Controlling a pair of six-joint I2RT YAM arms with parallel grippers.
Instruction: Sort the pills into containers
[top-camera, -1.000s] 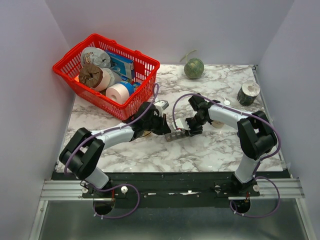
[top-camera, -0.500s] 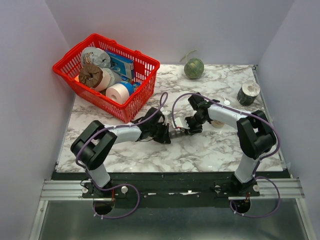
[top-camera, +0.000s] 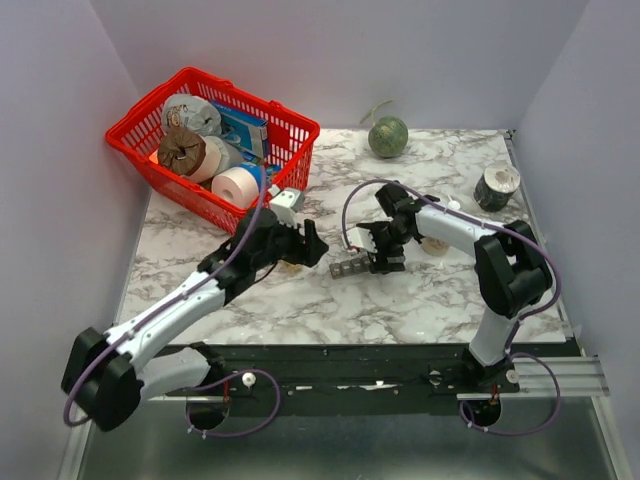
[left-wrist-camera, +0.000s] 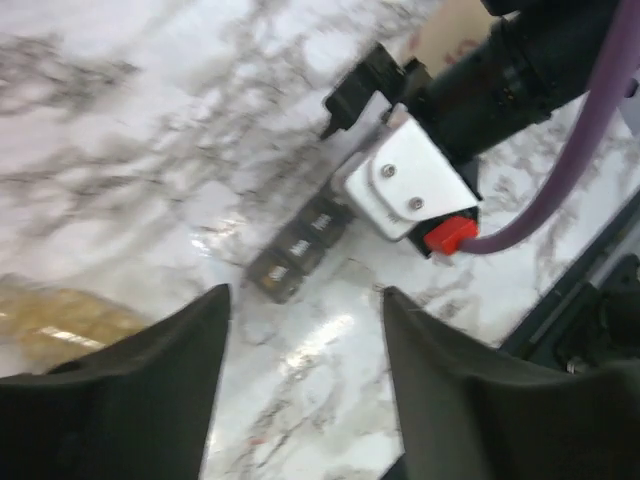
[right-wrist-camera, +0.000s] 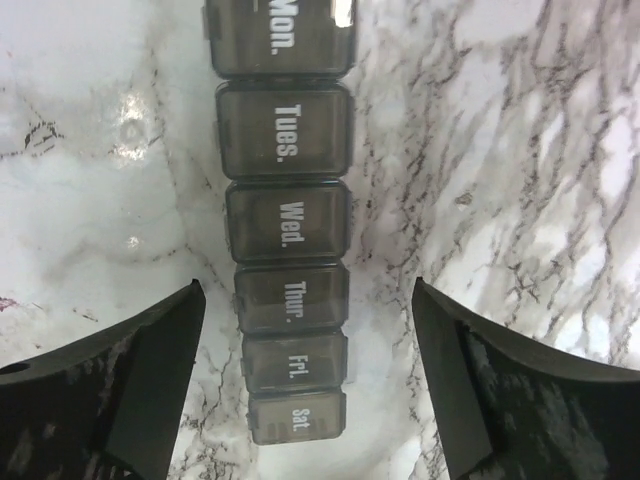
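Overhead view: my left gripper (top-camera: 308, 245) and right gripper (top-camera: 384, 262) face each other near the middle of the marble table (top-camera: 420, 300). The containers (top-camera: 349, 268), a dark-grey strip of lidded compartments, lie flat between them, with one end under the right gripper. Right wrist view: the strip runs lengthwise down the middle, its lids reading Mon., Tues., Wed., Thur., Fri. and Sat., all down. I see the two fingers (right-wrist-camera: 130, 400) spread wide to either side of it, with bare marble showing in both gaps, so nothing is gripped. Left wrist view: these fingers (left-wrist-camera: 130, 400) also stand apart, with only tabletop between them. The strip lies ahead of them, and the right arm's white wrist block (left-wrist-camera: 405, 190) sits over its far end. The pills (left-wrist-camera: 70, 318), tan-yellow pieces in a clear vial, show blurred at the left edge, just beside the left finger and partly cut off by it. Background: a red basket (top-camera: 290, 150) of assorted goods at the far left corner, a green ball (top-camera: 388, 137) at the far edge, and a dark white-capped jar (top-camera: 497, 186) at far right, the last two well apart from the grippers.
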